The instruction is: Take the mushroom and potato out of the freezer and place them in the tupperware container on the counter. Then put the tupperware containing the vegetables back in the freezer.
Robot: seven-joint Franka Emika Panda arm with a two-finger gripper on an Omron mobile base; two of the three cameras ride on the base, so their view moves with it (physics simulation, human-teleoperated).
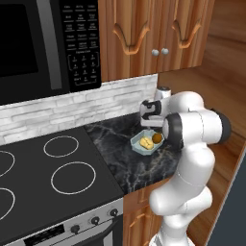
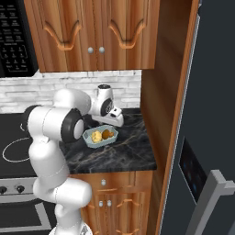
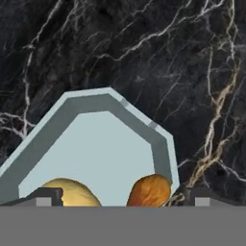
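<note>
- The tupperware container is seen right of centre in the left base view, resting on the black veined worktop; in the right base view it lies just left of centre, partly behind the arm's elbow.
- Two lumps are held inside it; the potato, yellow, lies towards the left of the tray in the left base view, and the mushroom, orange-brown, lies just beside it to the right; whether the two touch cannot be told.
- In the hand view the potato is cut off at the lower left of the frame and the mushroom at the lower centre; the tray's pale rim runs up to the frame's middle.
- The gripper is hung directly above the tray; its fingers are spread wide, one dark tip at the lower left of the hand view and one at the lower right, with nothing grasped between them.
- The freezer is seen as a dark slab along the right edge of the right base view, its door open, a grey bar handle at the lower right.
- A black stovetop with ring burners is seen at the lower left of the left base view, beside the worktop.
</note>
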